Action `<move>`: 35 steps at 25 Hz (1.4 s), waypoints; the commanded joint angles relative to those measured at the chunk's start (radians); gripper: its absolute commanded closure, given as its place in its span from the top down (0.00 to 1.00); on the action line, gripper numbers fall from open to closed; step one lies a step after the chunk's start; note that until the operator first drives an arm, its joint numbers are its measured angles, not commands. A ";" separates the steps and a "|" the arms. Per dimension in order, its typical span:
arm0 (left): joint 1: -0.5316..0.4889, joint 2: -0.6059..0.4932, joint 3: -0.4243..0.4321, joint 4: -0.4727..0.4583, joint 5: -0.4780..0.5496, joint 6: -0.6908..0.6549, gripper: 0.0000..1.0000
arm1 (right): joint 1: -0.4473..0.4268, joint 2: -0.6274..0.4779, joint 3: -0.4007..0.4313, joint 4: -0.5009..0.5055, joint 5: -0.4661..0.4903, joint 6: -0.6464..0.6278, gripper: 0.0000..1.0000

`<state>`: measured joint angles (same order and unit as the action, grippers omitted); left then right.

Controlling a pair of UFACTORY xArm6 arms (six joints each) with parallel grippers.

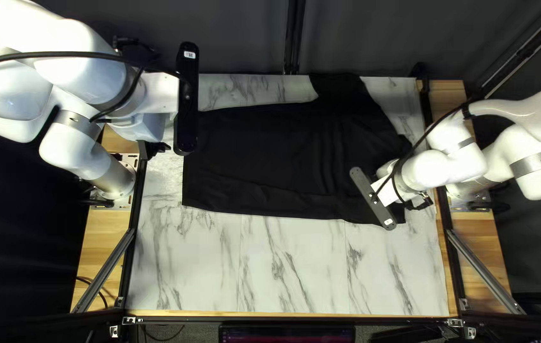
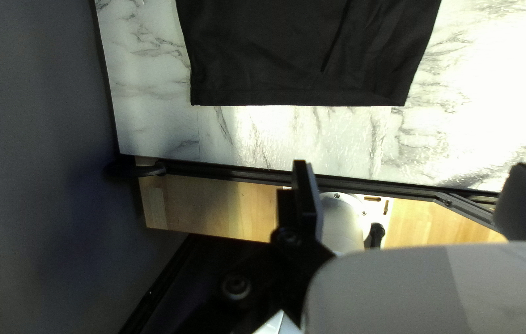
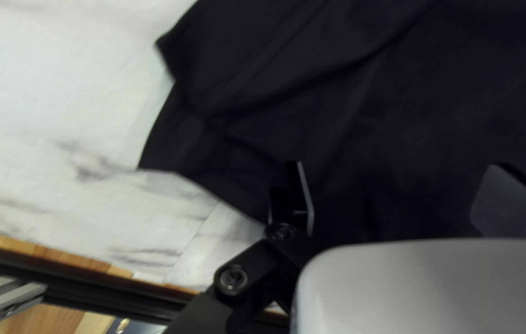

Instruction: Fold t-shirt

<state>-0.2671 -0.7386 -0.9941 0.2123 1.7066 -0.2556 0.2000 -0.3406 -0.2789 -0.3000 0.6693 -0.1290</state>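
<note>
Across the bench (image 1: 289, 273) lies the black t-shirt (image 1: 264, 152), a far corner hidden behind the black bar (image 1: 186, 101) on the left arm (image 1: 80, 70), one end partly covered by the right arm (image 1: 442, 168). Left tool (image 1: 155, 150) and right tool (image 1: 418, 203) are released; the right's contact with cloth is indeterminable.

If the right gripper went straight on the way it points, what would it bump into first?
Most likely the black t-shirt, which lies ahead of the open right gripper, though how far off is hard to tell.

Rounded white arms (image 1: 83, 79) carry grey bands (image 1: 75, 121), black cables (image 1: 54, 54) and screwed black links (image 3: 255, 257).
</note>
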 commanded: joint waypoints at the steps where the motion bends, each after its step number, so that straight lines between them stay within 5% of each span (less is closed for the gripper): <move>1: 0.000 0.000 0.000 0.000 0.000 0.000 1.00 | -0.033 0.041 -0.006 -0.013 -0.031 -0.013 1.00; 13: 0.000 0.000 0.000 0.000 0.000 0.000 1.00 | -0.027 -0.097 -0.080 -0.012 0.164 -0.072 1.00; 21: 0.000 0.000 0.000 0.000 0.000 0.000 1.00 | -0.353 -0.151 -0.176 0.053 0.275 -0.416 1.00; 27: 0.000 0.000 0.000 0.000 0.000 0.000 1.00 | -0.639 -0.025 -0.283 0.116 0.282 -0.614 1.00; 31: 0.000 0.000 0.000 0.000 0.000 0.000 1.00 | -0.732 0.096 -0.367 0.139 0.320 -0.614 1.00; 35: 0.000 0.000 0.000 0.000 0.000 0.000 1.00 | -0.720 0.097 -0.380 0.125 0.357 -0.554 1.00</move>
<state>-0.2671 -0.7386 -0.9941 0.2123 1.7066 -0.2556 -0.5188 -0.2504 -0.6491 -0.1716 1.0100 -0.7028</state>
